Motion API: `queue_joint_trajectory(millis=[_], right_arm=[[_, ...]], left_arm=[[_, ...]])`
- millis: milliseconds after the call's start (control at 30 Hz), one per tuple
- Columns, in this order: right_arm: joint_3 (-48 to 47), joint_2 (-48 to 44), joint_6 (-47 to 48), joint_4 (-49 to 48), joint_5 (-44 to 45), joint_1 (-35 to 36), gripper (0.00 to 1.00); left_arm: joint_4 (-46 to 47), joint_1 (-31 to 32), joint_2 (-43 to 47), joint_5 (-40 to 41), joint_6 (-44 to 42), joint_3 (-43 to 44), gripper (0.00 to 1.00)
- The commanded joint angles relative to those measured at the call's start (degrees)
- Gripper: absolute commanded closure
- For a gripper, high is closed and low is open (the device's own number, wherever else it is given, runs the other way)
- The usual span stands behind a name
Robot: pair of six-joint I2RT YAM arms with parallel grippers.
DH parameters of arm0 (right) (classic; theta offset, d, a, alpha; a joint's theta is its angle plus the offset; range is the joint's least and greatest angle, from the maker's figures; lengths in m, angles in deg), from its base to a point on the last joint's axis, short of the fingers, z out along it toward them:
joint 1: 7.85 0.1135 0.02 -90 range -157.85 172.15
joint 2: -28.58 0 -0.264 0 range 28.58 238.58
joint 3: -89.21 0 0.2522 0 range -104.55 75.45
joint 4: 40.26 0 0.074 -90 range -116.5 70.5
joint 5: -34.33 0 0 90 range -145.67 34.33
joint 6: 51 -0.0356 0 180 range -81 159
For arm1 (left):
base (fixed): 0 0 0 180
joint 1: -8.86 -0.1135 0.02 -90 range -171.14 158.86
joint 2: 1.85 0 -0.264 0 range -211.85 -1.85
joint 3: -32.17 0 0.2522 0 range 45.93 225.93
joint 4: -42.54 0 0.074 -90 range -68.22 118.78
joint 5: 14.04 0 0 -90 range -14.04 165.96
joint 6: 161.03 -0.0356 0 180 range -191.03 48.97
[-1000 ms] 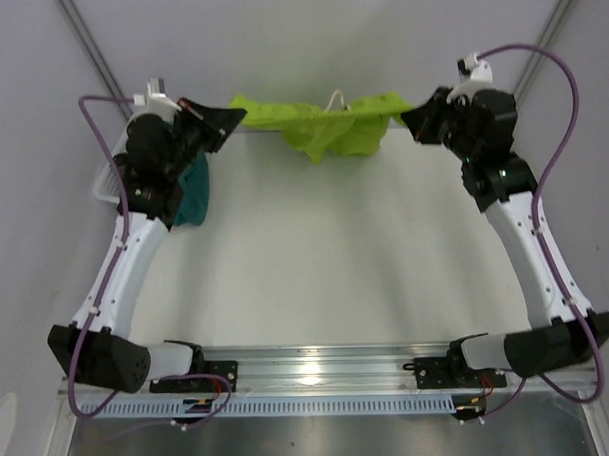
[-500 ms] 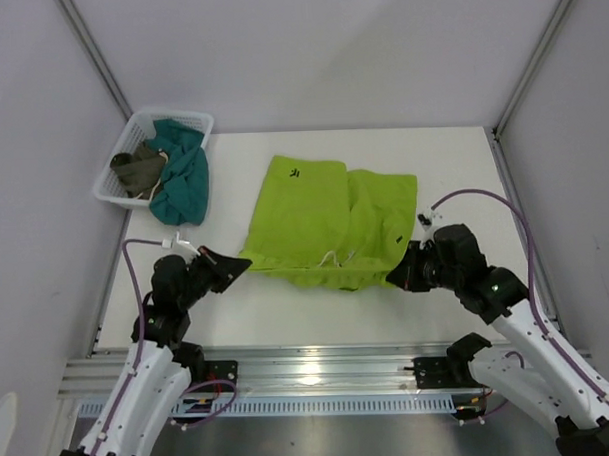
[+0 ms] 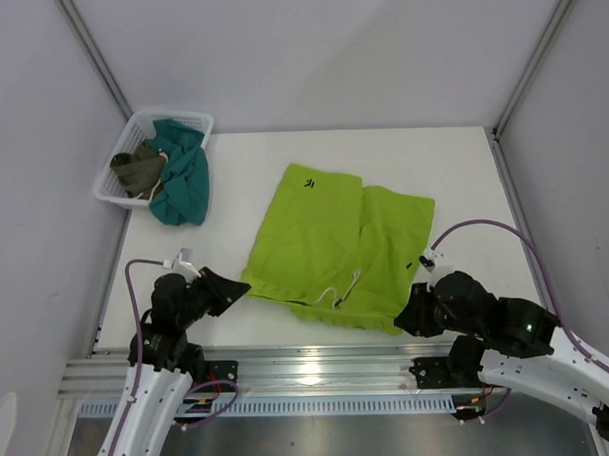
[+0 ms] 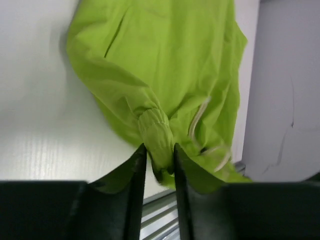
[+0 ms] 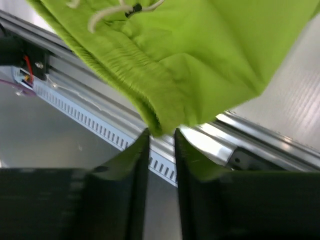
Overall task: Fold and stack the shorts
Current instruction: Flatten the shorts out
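The lime-green shorts (image 3: 335,247) lie with their legs on the white table, waistband and white drawstring (image 3: 344,290) still up in the air toward the near edge, black logo (image 3: 308,182) at the far left leg. My left gripper (image 3: 236,285) sits low at the waistband's left corner. In the left wrist view its jaws (image 4: 159,147) stand slightly parted with the bunched shorts (image 4: 165,60) corner still between them. My right gripper (image 3: 403,320) is at the right waistband corner. Its jaws (image 5: 161,131) are parted, with the shorts (image 5: 200,45) corner just at the tips, over the rail.
A white basket (image 3: 196,120) stands at the far left corner, holding an olive-brown cloth (image 3: 137,169) and a teal cloth (image 3: 183,182) that spills over its rim. The aluminium rail (image 3: 319,363) runs along the near table edge. Grey walls enclose the table.
Both arms drew the shorts from the far edge down to the near edge and laid the legs down, with the waistband still in the air. Both grippers' jaws have parted from their tight hold on the waistband corners.
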Motion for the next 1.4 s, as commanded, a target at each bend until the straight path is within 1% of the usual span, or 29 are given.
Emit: queue_joint_trajectory(millis=[0, 33, 67, 167, 300, 333, 367, 433, 500, 533, 567, 600, 633, 667, 700, 767, 800, 867, 1000, 1033, 1067, 1100, 1133, 1167, 1233, 1267, 1300, 1333, 1367], right_arm=[[-0.4, -0.8, -2.0, 6.1, 7.3, 4.6, 0.68], [-0.4, -0.6, -2.4, 6.3, 7.5, 5.3, 0.62], [-0.4, -0.3, -2.5, 6.3, 7.6, 5.7, 0.45], [-1.4, 0.0, -3.1, 6.4, 8.7, 6.9, 0.18], [-3.5, 1.3, -5.1, 5.1, 11.6, 6.9, 0.06], [-4.5, 2.3, -5.5, 4.6, 11.8, 6.9, 0.05], [-5.1, 3.8, -5.9, 3.4, 11.9, 6.7, 0.04], [-7.5, 9.7, -6.5, 2.8, 12.6, 6.1, 0.02], [-9.8, 14.5, -6.0, 4.4, 13.8, 2.8, 0.00], [-11.5, 18.7, -5.1, 3.9, 12.2, 0.3, 0.00], [-11.6, 20.0, -0.3, 1.8, 8.7, -7.5, 0.01], [-11.3, 20.8, 1.7, -0.7, 4.3, -12.4, 0.01], [-10.7, 21.9, 2.7, -5.2, 0.0, -17.4, 0.01], [-9.5, 22.4, 3.4, -7.0, -7.8, -22.0, 0.00], [-8.9, 22.8, 4.5, -9.2, -11.2, -30.0, 0.01], [-8.6, 25.9, 5.0, -13.5, -15.7, -35.2, 0.00], [-9.3, 27.4, 5.7, -14.3, -16.1, -38.9, 0.00], [-10.2, 31.6, 5.9, -16.5, -16.4, -41.9, 0.00], [-10.1, 38.8, 4.7, -21.2, -16.9, -49.6, 0.07], [-10.0, 40.3, 4.3, -24.1, -17.1, -51.8, 0.10], [-10.3, 41.7, 4.1, -25.5, -17.4, -52.7, 0.19], [-11.5, 44.6, 4.0, -27.2, -15.9, -53.4, 0.24], [-12.3, 46.2, 4.4, -28.5, -15.4, -54.1, 0.36], [-13.0, 47.7, 4.5, -29.4, -14.9, -54.4, 0.42], [-15.5, 52.1, 4.4, -31.5, -13.4, -55.0, 0.52], [-16.1, 53.5, 4.4, -32.2, -13.2, -55.6, 0.65], [-16.7, 56.2, 4.4, -32.8, -12.7, -55.7, 0.68], [-17.9, 57.4, 4.5, -33.5, -11.1, -55.7, 0.76], [-18.5, 58.6, 4.3, -33.9, -10.4, -55.8, 0.77]], left_arm=[[-3.1, -1.0, -2.6, 6.9, -1.0, 1.9, 0.67], [-4.2, -1.0, -4.2, 7.4, -1.0, 3.2, 0.56], [-4.7, -1.0, -4.8, 8.0, -1.0, 4.0, 0.31], [-7.0, -1.0, -6.1, 10.8, -1.8, 8.2, 0.01], [-7.2, -1.1, -7.2, 12.0, -2.9, 13.9, 0.01], [-8.0, -1.0, -7.7, 12.5, -3.1, 15.0, 0.01], [-8.7, -1.0, -8.2, 14.4, -3.4, 18.6, 0.01], [-9.3, -1.0, -9.6, 16.2, -5.4, 20.9, 0.01], [-4.6, -1.0, -12.6, 14.8, -9.3, 23.6, 0.01], [-3.1, -1.1, -14.6, 13.8, -10.3, 24.3, 0.01], [-1.7, -1.0, -16.9, 11.7, -12.1, 25.4, 0.01], [0.4, -1.0, -22.3, 10.7, -13.1, 26.7, 0.01], [1.5, -1.0, -25.2, 10.0, -13.7, 28.5, 0.01], [3.4, -1.0, -28.0, 9.1, -14.9, 29.1, 0.01], [5.0, -0.8, -30.6, 7.4, -15.4, 30.4, 0.01], [10.3, -0.3, -37.2, 6.3, -16.4, 31.6, 0.01], [11.8, -0.2, -39.4, 5.1, -16.6, 32.1, 0.01], [16.2, 0.1, -45.8, 4.5, -16.4, 33.8, 0.01], [21.9, 0.5, -58.0, 1.0, -14.8, 38.9, 0.01], [22.6, 0.7, -60.6, 0.5, -14.5, 40.1, 0.01], [24.7, 1.2, -65.1, 0.2, -13.9, 43.6, 0.01], [25.9, 1.3, -67.5, -0.4, -13.6, 45.0, 0.01], [26.3, 1.4, -69.9, -1.2, -13.4, 46.5, 0.02], [26.5, 1.8, -74.6, -1.6, -12.9, 51.8, 0.02], [27.3, 2.0, -79.2, -3.0, -12.6, 55.3, 0.03], [27.4, 2.2, -81.5, -3.9, -11.8, 60.3, 0.03], [27.7, 2.2, -85.7, -4.6, -11.4, 62.0, 0.03], [27.9, 2.3, -87.7, -5.3, -10.1, 64.6, 0.03], [28.1, 2.3, -89.5, -6.2, -9.4, 65.8, 0.03]])
